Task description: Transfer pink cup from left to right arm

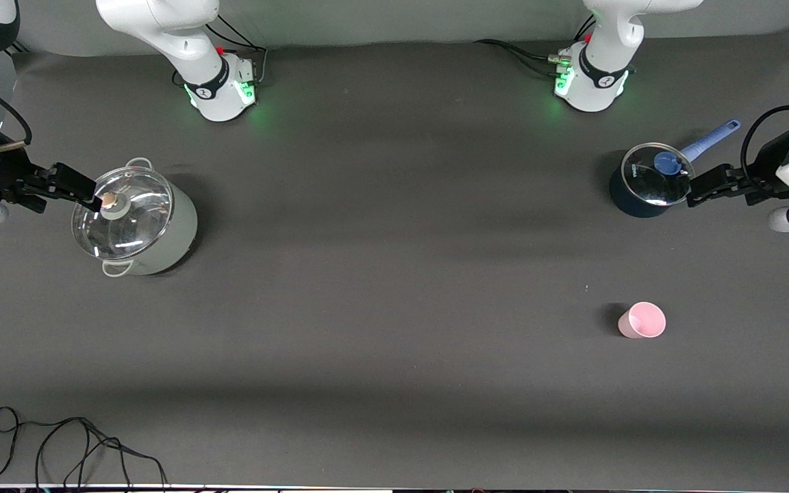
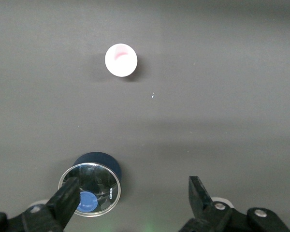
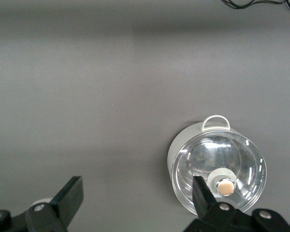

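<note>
Matt pink cup [image 1: 642, 320], glossy glass pot lid [image 1: 122, 213]

We see soft, even light from above on the dark table [image 1: 394, 274]. It is not very bright, and pale bands of light run across the cloth. The pink cup [image 1: 642, 320] throws a small dark shadow toward the right arm's end of the table. Each pot has a soft shadow too. The glass lid [image 1: 122, 213] of the white pot shines with white glare, and we see that shine again in the right wrist view. The lid [image 1: 657, 174] of the blue saucepan glints a little. Green lamps glow on both arm bases [image 1: 227, 89]. The front view looks sharp. In the left wrist view the cup looks washed out and nearly white.
</note>
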You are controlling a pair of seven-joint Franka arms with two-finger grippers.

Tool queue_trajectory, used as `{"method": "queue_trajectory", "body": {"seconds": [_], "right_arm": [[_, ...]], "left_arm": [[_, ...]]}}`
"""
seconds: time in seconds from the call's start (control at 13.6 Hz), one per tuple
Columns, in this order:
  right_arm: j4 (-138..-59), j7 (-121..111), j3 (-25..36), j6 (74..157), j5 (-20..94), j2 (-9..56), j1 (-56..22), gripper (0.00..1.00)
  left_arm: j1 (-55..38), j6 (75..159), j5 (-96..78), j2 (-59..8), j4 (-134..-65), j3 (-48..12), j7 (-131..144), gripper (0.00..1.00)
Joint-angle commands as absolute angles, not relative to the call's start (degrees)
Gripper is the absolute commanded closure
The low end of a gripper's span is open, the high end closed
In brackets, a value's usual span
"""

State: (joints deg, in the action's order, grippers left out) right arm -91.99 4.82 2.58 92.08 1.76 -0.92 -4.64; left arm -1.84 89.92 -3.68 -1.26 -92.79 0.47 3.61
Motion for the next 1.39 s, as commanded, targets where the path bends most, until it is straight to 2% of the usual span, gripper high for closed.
{"method": "queue_trajectory", "body": {"seconds": [0.0, 1.03, 1.32], "right_arm": [[-92.1, 4.0, 2.2, 91.8, 2.5, -1.4, -4.1, 0.0], [-91.8, 4.6, 2.3, 91.6, 2.5, -0.1, -4.6, 0.0], [-91.8, 4.5, 2.3, 91.5, 2.5, -0.2, -4.7, 0.0]], "left_arm": [[-3.6, 89.5, 0.1, -1.4, -92.7, 1.2, 3.3, 0.0], [-3.2, 90.4, 0.1, -1.7, -92.3, 1.2, 1.0, 0.0], [3.9, 95.6, -8.7, -6.5, -90.1, 1.7, -21.0, 0.0]]}}
